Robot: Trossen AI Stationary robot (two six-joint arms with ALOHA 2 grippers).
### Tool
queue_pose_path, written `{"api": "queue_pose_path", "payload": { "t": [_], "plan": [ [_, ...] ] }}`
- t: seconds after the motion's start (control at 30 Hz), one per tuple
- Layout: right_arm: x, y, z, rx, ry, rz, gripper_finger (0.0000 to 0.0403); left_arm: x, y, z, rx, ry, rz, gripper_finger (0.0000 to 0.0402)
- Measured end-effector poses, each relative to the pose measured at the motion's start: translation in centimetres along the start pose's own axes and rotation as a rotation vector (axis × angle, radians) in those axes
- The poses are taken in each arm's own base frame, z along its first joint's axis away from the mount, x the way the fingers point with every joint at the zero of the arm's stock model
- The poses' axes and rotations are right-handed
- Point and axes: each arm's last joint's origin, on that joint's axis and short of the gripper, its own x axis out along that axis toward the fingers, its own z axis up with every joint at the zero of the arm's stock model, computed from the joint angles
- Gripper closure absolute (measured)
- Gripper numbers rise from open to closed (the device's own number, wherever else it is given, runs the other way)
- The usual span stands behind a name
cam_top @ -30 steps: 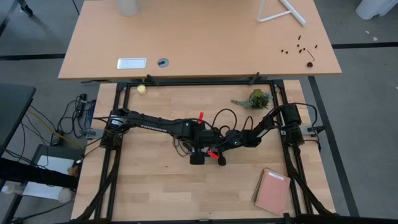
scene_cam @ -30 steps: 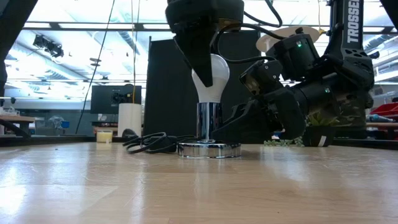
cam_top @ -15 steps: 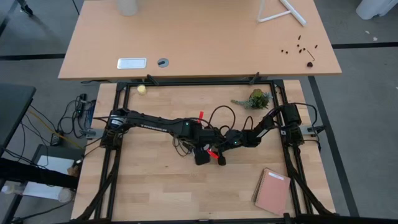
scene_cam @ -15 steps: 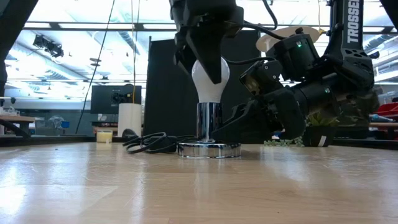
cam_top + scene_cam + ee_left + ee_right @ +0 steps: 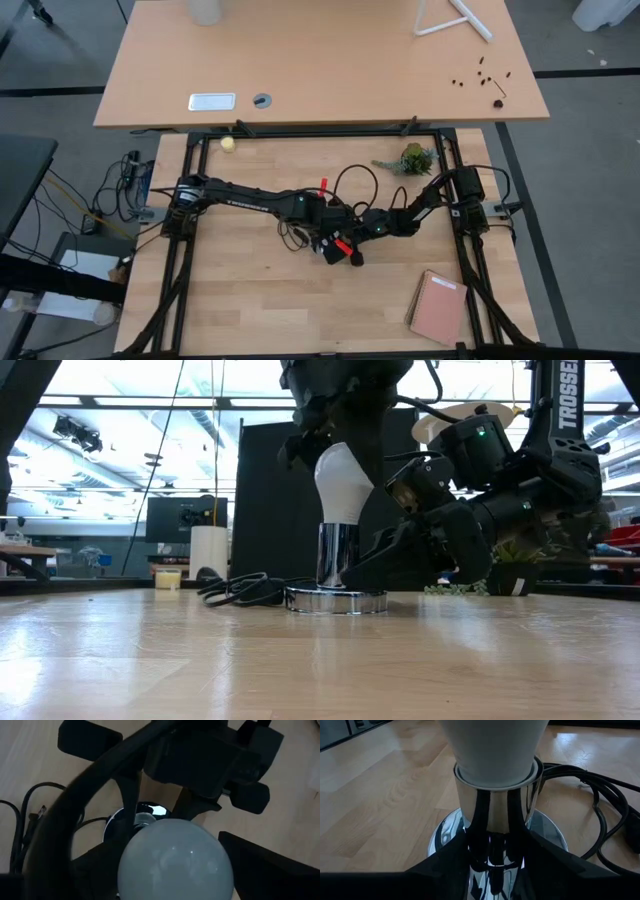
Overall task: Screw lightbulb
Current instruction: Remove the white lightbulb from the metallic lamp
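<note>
- The lightbulb [image 5: 340,480] stands upright in the chrome socket [image 5: 336,555], whose round base [image 5: 336,600] rests on the wooden counter [image 5: 300,660] near its middle; the white glass is seated right down to the socket's rim, so the thread looks at least partly engaged
- The left pincer [image 5: 335,435] comes down from above and holds the bulb by its rounded top, its fingers spread wide around the glass; a grip from overhead lets the wrist turn about the bulb's own axis, which is what screwing needs
- The right pincer [image 5: 492,855] reaches in low from the side, part-closed around the chrome stem, its dark fingers mirrored in the metal; I judge it is there to brace the socket so the light base does not spin or slide with each twist
- The black cord [image 5: 245,588] trails loosely on the counter beside the base, clear of both arms
- How many turns remain cannot be told, since the screw base is hidden inside the socket
- A small plant [image 5: 413,158], a brown notebook [image 5: 438,306] and a yellowish ball [image 5: 228,143] lie well apart from the work
</note>
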Motion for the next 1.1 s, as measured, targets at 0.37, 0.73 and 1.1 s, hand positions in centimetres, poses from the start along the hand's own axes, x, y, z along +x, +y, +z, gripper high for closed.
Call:
{"api": "queue_pose_path", "payload": {
  "t": [0.37, 0.73, 1.1],
  "plan": [
    [0.0, 0.0, -0.1, 0.000, 0.012, -0.005, 0.0202, 0.0, 0.2, -0.2, 0.225, 0.016, 0.027, 0.0088],
    [0.0, -0.3, -0.1, 0.047, 0.016, -0.007, 0.0202, -0.4, -0.3, -0.8, 0.355, -0.002, 0.123, 0.0087],
    [0.0, -0.3, -0.2, 0.040, 0.021, -0.004, 0.0202, -0.6, -0.8, -1.3, 0.402, -0.020, 0.183, 0.0087]
  ]
}}
